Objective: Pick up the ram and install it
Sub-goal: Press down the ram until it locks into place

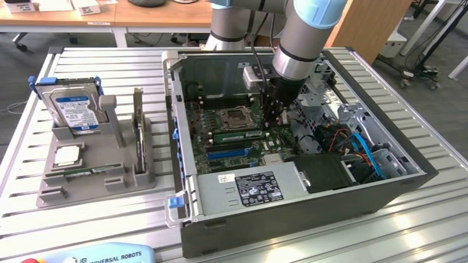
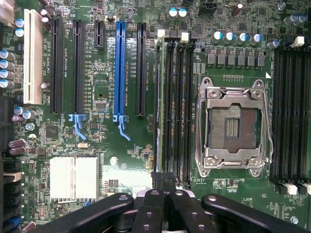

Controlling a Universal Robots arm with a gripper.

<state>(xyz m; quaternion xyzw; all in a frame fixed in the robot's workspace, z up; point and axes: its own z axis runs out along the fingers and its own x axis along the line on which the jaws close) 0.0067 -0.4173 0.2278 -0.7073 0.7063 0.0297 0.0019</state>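
Slatted table (image 1: 409, 219): one ram (image 2: 159, 107), one claw (image 2: 164, 180).

Case walls (image 1: 409, 164) around motherboard (image 1: 241, 137)

I read the desk (image 1: 87, 224) as ribbed bare metal with a dull sheen. The case (image 1: 307, 216) is matt dark grey sheet metal, and its clips (image 1: 175, 200) are blue plastic. The holder (image 1: 95, 183) looks like matt grey plastic, perhaps printed. The drive (image 1: 73, 109) is shiny metal under a glossy blue paper label. The board (image 2: 141, 145) is lacquered green, its socket frame (image 2: 233, 127) polished metal, its heatsink (image 2: 74, 178) bright finned metal. The tool (image 2: 164, 204) is smooth black, semi-gloss. The ram (image 1: 80, 174) is green board.
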